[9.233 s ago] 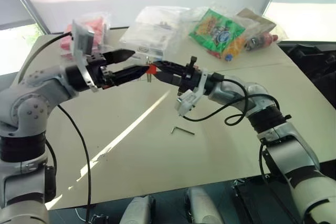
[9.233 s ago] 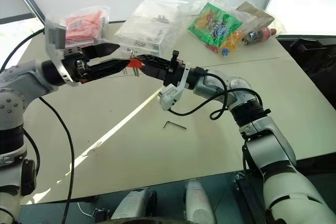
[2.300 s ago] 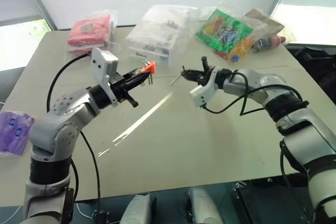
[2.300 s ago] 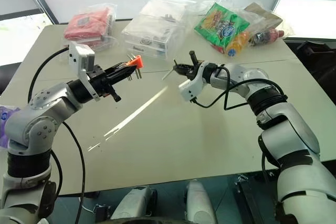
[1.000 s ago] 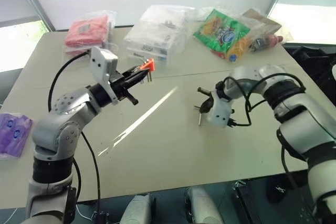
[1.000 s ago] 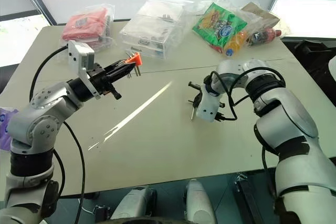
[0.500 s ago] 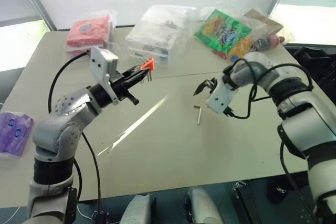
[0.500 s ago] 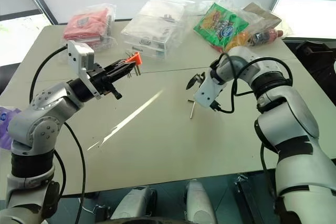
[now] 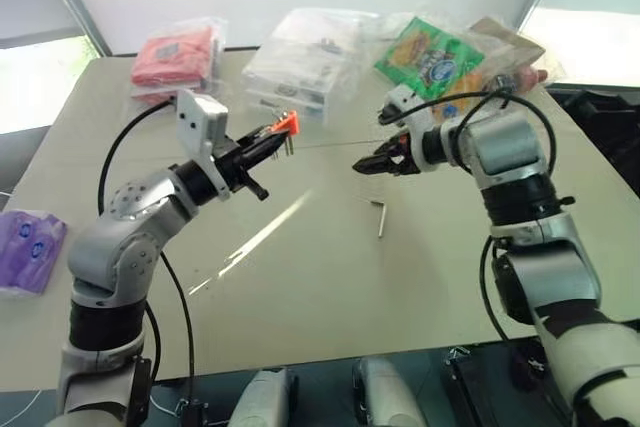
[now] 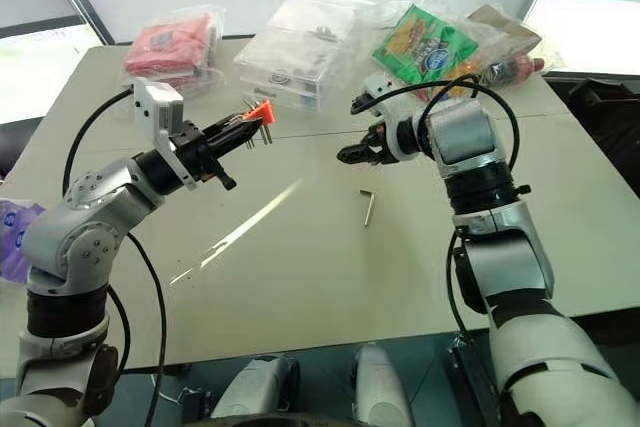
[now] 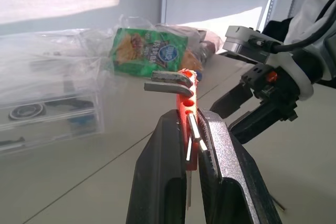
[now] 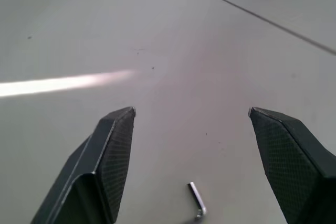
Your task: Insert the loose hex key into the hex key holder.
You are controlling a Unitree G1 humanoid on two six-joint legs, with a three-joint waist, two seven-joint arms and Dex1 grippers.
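Hex key (image 9: 379, 217) flat on table (image 9: 330, 297) | right gripper (image 9: 365, 165) above, jaws apart | left gripper (image 11: 193, 145) clamps hex key holder (image 9: 287, 125)

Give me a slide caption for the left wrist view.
Left gripper clamps the orange holder; open right gripper moves over the table.

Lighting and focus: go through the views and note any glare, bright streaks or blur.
Left eye view: a sunlit streak crosses the table; the window behind is blown out. Left wrist view: the hex key holder is fairly sharp, the snack bag soft. Right wrist view: a bright streak on the table, the loose hex key blurred.
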